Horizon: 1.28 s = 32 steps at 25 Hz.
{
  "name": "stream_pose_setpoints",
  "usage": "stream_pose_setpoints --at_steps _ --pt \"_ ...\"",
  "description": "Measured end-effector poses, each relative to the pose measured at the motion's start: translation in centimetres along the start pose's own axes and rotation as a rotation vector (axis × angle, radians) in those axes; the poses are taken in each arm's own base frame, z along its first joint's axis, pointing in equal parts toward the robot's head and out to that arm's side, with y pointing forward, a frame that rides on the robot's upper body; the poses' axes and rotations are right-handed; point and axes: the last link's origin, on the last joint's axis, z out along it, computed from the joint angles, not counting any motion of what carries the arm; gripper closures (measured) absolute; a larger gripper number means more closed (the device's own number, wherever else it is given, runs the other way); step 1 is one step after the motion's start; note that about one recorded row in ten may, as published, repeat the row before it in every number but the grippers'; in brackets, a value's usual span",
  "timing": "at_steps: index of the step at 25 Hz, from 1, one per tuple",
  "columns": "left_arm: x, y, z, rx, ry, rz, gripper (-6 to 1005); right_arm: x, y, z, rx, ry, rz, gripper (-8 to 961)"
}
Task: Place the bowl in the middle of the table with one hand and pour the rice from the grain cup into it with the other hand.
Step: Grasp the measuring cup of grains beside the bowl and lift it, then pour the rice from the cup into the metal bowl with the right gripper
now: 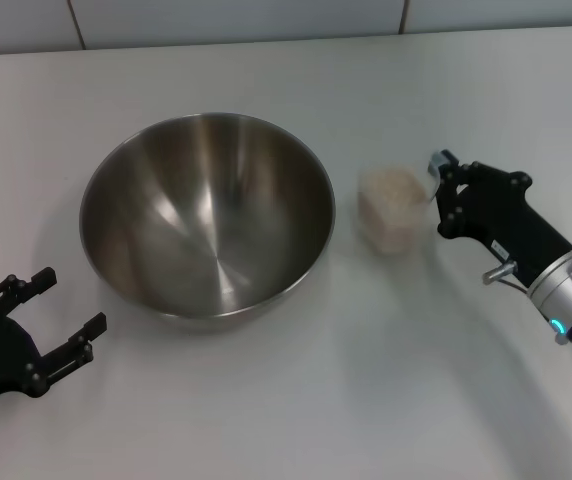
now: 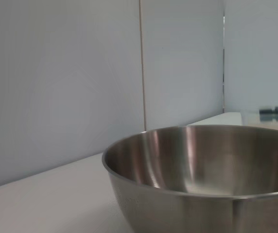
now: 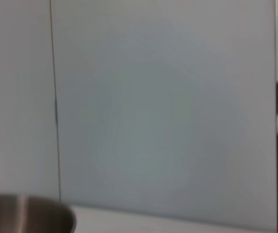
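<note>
Your wide steel bowl (image 1: 207, 217) sits mid-tabletop (image 1: 296, 400), released; the left claw (image 1: 51, 335) gapes near the front-left corner. Your right claw (image 1: 436, 185) touches the rice-filled clear plastic cup (image 1: 394, 207), grip uncertain

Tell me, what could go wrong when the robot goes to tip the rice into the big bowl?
The grain cup looks filled with rice to near the brim, so a quick lift might spill grains on the table. The right gripper sits right at its rim and might knock it over. The left gripper is off the bowl, so nothing steadies it.
</note>
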Motion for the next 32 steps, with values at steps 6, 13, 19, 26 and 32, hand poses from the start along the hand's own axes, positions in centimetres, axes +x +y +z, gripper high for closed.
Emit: stream_pose_setpoints --at_steps 6,13,19,26,32 --pt "0.0 0.2 0.1 -0.014 -0.002 0.002 204 -2.2 -0.2 0.3 0.024 -0.139 -0.051 940" --pt "-0.1 0.3 0.0 -0.017 -0.004 0.000 203 -5.5 2.4 2.3 0.017 -0.307 -0.335 941" --pt "-0.1 0.4 0.0 -0.025 -0.007 -0.010 203 -6.5 5.6 3.9 -0.006 -0.344 -0.704 941" --pt "-0.1 0.4 0.1 -0.028 -0.006 -0.009 203 -6.3 8.0 3.7 -0.001 -0.388 -1.209 942" --pt "-0.1 0.5 0.2 -0.037 -0.008 -0.007 203 -6.5 9.0 4.0 0.018 -0.436 -1.488 942"
